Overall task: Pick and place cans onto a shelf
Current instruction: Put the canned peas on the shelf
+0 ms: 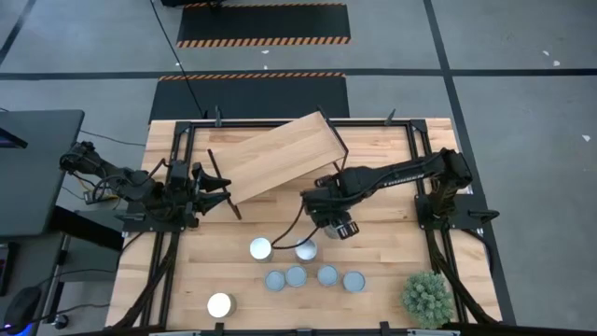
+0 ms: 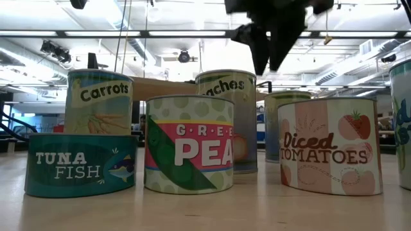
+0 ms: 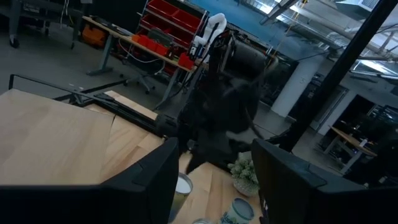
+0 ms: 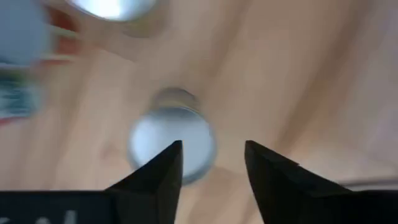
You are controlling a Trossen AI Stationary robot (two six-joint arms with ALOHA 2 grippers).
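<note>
Overhead, the right gripper [image 1: 328, 227] hangs with fingers parted and empty just behind a silver-topped can [image 1: 306, 249], probably lining up a grasp. Beyond it the shelf [image 1: 280, 154] looks bare. Beside the shelf, the left gripper [image 1: 220, 189] waits, fingers apart.

Two matte black jointed metal robot arms: left arm [image 1: 121, 182] with angular links and exposed black cabling at its base; right arm [image 1: 401, 175] long and slim, white lettering along the forearm. Right end effector [image 1: 328, 224]: blocky black housing, small white label, black cable looping off. Fingers [image 4: 155, 180]: dark, wedge-shaped, tapering.
</note>
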